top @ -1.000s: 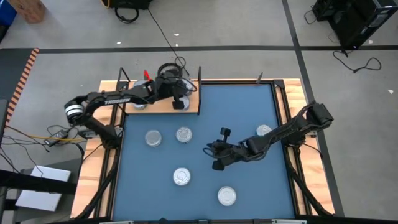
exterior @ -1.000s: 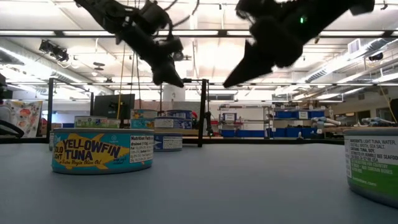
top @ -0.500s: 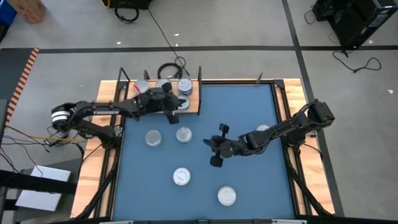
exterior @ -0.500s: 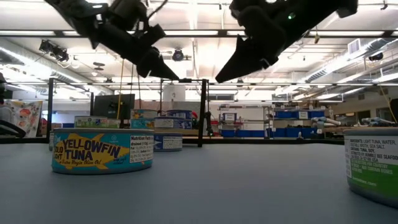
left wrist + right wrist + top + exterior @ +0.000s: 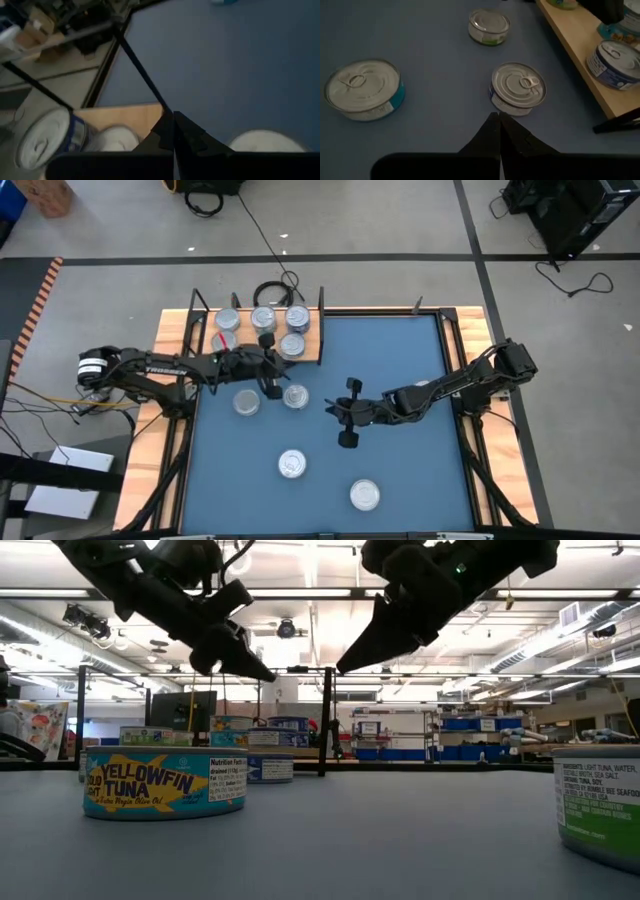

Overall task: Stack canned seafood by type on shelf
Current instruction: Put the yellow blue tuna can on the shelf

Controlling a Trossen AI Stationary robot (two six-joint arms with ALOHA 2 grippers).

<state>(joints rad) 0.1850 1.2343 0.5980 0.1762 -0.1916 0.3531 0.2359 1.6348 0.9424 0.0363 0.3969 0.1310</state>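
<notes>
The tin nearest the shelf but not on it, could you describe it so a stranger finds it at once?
Find the wooden shelf along the far edge of the blue mat. Below its right end, two tins lie side by side on the mat; take the right one, just beside the left gripper. Unlike its neighbour, it sits directly under the shelf's right front tin.

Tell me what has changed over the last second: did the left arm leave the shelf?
Yes. The left claw has drawn back from the shelf and now hangs, shut and empty, over the blue mat beside a loose tin. That uncovers five tins on the shelf. The right claw, shut, edged slightly toward the shelf. The loose tins on the mat have not moved.
</notes>
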